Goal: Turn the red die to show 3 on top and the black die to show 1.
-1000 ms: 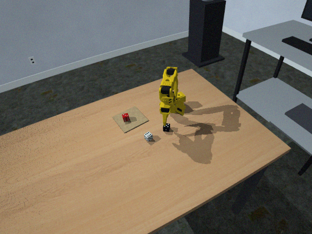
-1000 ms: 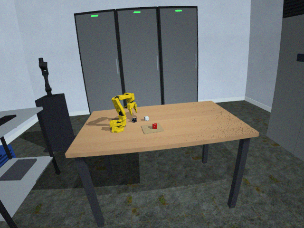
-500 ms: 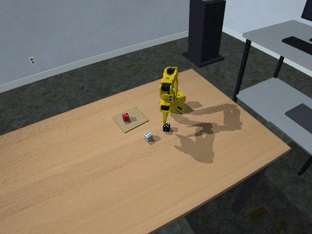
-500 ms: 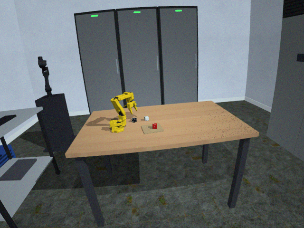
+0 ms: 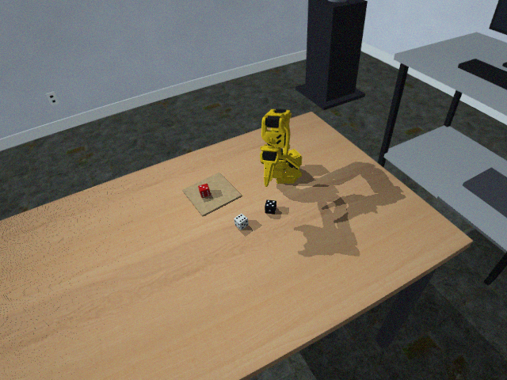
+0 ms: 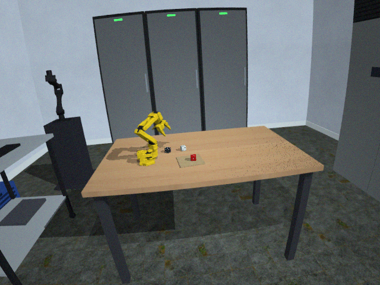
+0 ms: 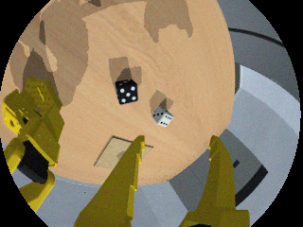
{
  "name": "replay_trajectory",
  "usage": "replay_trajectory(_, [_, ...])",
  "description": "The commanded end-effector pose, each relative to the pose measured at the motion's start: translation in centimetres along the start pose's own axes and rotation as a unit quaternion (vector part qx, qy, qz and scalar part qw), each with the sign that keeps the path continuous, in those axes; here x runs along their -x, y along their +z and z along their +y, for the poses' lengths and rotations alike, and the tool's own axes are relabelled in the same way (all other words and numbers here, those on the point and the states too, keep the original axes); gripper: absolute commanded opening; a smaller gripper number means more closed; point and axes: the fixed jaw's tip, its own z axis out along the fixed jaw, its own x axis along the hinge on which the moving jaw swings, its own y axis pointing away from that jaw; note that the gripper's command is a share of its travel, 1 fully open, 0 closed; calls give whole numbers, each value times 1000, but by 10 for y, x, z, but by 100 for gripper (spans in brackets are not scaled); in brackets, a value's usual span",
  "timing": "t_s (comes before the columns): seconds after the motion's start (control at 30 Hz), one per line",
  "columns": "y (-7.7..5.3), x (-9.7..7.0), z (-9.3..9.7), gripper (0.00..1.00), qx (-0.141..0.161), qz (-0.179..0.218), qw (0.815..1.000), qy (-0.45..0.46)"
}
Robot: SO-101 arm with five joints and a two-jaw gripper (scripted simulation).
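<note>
The red die [image 5: 203, 190] lies flat on the tan mat [image 5: 211, 192], left of the arm. The black die [image 5: 270, 206] lies on the bare table in front of the arm's base, off the mat. The white die [image 5: 240, 221] lies on the table to the black die's left and a little nearer the camera. My gripper [image 5: 268, 180] is raised well above the table, behind the black die, with its fingers apart and nothing between them [image 7: 177, 146]. The wrist view shows the black die [image 7: 127, 91] with several pips up, the white die [image 7: 163, 117] and a corner of the mat [image 7: 116, 151]. A finger hides the red die there.
The yellow arm's base [image 6: 146, 156] stands near the table's edge, close to the black die [image 6: 167, 149]. A dark pedestal [image 5: 333, 49] and a grey desk [image 5: 450, 81] stand beyond the table.
</note>
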Motion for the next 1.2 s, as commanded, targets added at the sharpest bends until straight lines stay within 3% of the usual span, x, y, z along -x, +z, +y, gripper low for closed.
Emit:
replay_trajectory(0.0, [-13, 1, -8, 35, -49, -3, 999, 1])
replay_trajectory(0.8, [-14, 3, -9, 35, -49, -7, 998, 47])
replay_trajectory(1.17, [-12, 9, -12, 35, -20, -13, 983, 181])
